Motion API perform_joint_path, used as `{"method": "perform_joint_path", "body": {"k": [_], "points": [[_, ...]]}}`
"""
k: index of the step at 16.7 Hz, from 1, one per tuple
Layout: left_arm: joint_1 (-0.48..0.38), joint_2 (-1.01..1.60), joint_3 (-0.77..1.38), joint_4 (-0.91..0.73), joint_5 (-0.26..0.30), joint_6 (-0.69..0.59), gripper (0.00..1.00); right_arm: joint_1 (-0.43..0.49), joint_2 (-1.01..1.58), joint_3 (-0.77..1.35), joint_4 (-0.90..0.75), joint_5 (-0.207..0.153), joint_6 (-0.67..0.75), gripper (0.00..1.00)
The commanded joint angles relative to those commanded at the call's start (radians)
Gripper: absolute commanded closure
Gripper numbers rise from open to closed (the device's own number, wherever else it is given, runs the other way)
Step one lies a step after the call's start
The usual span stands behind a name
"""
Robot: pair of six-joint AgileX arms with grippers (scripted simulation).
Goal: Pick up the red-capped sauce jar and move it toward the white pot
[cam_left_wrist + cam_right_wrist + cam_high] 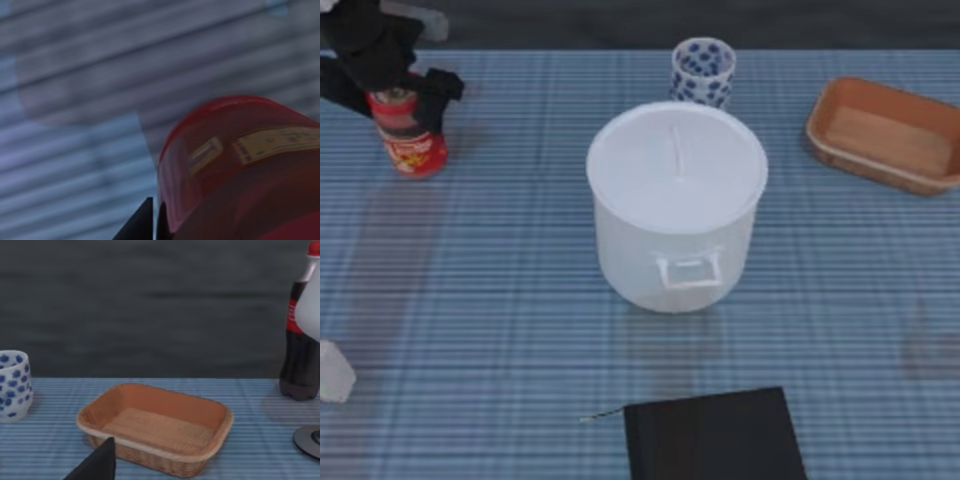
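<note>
We are seeing a white cup with blue dots point(702, 71) standing at the table's point(500, 300) far edge; a wicker tray point(885, 135) lying far right; a black notebook point(713, 436) lying at the near edge; a cola bottle point(301, 335) standing near the tray.

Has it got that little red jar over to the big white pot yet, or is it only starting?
Only starting. Done: the left gripper has reached the red-capped sauce jar at the table's far left and sits around its cap. In hand: securing that grip; whether the jar has left the table cannot be told. Left: carrying it right toward the white pot, which stands well apart at the centre. The right arm is out of the top view.
</note>
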Motion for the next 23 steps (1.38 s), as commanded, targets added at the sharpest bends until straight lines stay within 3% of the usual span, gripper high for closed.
{"method": "perform_joint_path", "body": {"k": [12, 23], "points": [[0.002, -0.037, -0.037, 0.005, -0.002, 0.000, 1.00, 0.000, 0.000, 0.000, 0.000, 0.000, 0.000, 0.00], [0.021, -0.567, -0.642, 0.072, -0.008, 0.001, 1.00, 0.000, 0.000, 0.000, 0.000, 0.000, 0.000, 0.00]]}}
